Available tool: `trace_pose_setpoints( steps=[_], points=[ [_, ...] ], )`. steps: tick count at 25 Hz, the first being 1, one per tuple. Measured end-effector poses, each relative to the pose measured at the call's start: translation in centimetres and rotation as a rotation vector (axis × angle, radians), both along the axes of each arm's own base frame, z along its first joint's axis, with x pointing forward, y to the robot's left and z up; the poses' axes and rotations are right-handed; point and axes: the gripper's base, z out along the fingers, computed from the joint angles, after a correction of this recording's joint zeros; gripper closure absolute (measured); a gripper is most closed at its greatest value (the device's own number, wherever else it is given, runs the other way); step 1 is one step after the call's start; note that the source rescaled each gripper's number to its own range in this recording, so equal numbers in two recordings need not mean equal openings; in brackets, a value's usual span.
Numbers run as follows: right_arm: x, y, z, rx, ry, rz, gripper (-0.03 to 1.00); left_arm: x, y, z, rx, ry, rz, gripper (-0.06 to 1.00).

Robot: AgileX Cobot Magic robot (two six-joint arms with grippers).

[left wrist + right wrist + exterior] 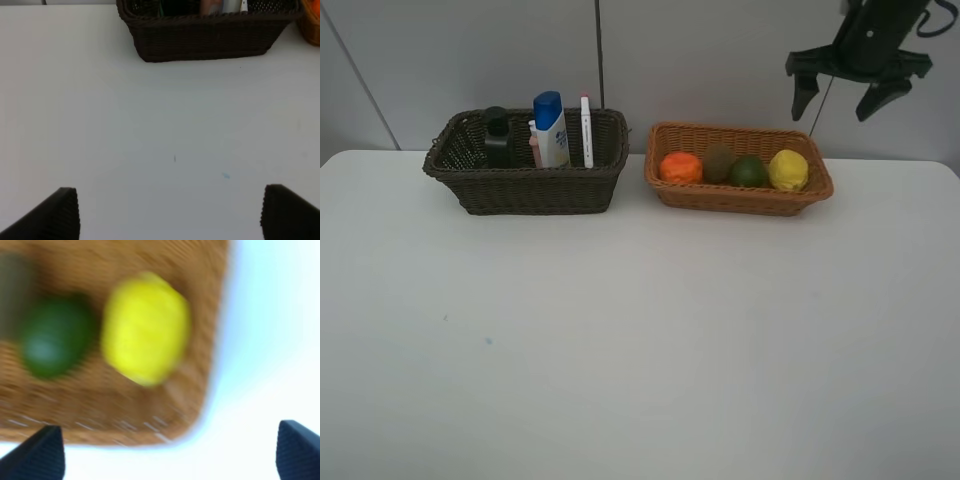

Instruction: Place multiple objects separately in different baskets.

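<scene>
White table fills the near ground, bare in front. Farther back, the dark brown basket holds the green pump bottle, pink bottle, blue-capped tube and marker. Beside it, the tan basket holds orange, kiwi, avocado-like fruit and lemon. Above, the right gripper hangs wide, empty. The left gripper is spread wide over the table.

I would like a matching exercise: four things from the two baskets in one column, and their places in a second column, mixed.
1. lemon
2. orange
3. marker
4. pump bottle

A. left end of the tan basket
B. right end of the tan basket
C. leftmost item in the dark basket
D. rightmost item in the dark basket

Pairs: 1-B, 2-A, 3-D, 4-C
</scene>
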Motion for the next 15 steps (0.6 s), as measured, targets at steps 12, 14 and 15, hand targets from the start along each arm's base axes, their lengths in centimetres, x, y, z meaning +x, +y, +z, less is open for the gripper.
trace_pose_setpoints(
  steps=[12, 14, 15],
  points=[
    [-19.3, -4.3, 0.9, 0.004, 0.043, -0.149, -0.03, 0.0, 0.0, 0.0, 0.000, 0.000, 0.000, 0.00],
    [-23.6, -4.3, 1.1, 0.008, -0.003, -0.155, -0.03, 0.0, 0.0, 0.0, 0.000, 0.000, 0.000, 0.00],
    [-25.6, -4.2, 1.6, 0.012, -0.051, -0.161, -0.03, 0.0, 0.0, 0.0, 0.000, 0.000, 0.000, 0.00]
  ],
)
